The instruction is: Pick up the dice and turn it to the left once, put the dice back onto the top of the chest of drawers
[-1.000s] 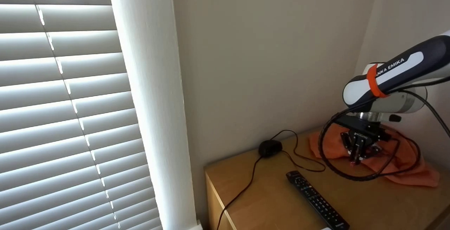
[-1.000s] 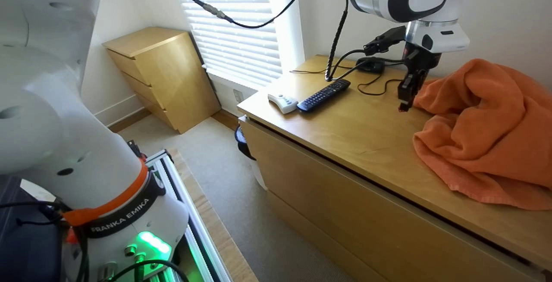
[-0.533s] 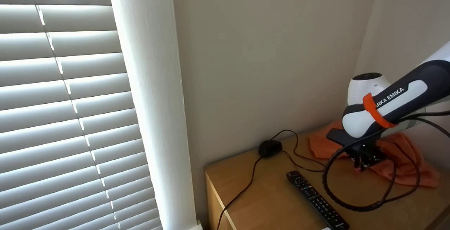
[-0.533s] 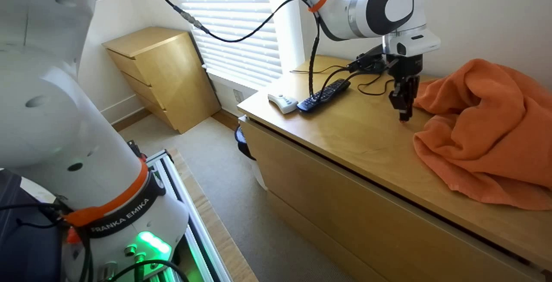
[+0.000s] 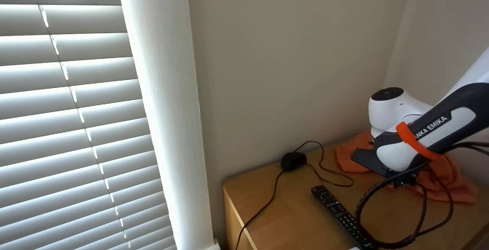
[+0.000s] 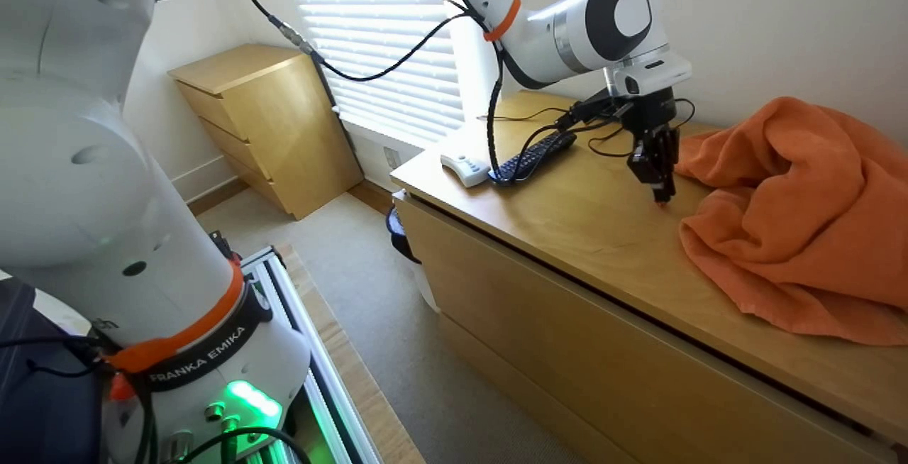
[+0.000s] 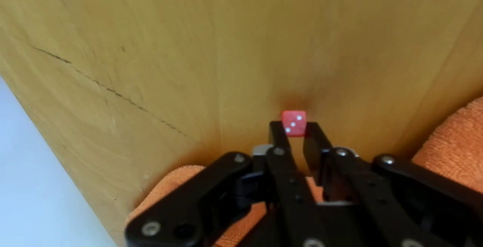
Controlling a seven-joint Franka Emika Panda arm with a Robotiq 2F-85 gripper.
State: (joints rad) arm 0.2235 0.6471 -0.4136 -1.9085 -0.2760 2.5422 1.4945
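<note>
Arguably, between the front and back edges of our bench (image 6: pixel 567 226), the Panda arm (image 6: pixel 543 40) could catch the orange towel (image 6: pixel 816 223) if turned too close; the arm reads FRANKA EMIKA. Our jaws pinch the red die (image 7: pixel 294 123) there, on or barely above the bench; a tilted release could roll it.

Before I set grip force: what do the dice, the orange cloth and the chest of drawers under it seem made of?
Dice: probably smooth plastic, going by its even red face and white pips.
Orange cloth: matte terry, maybe cotton; its fuzzy pile shows.
Chest of drawers: wood or veneer, satin finish; visible grain, soft sheen.
</note>
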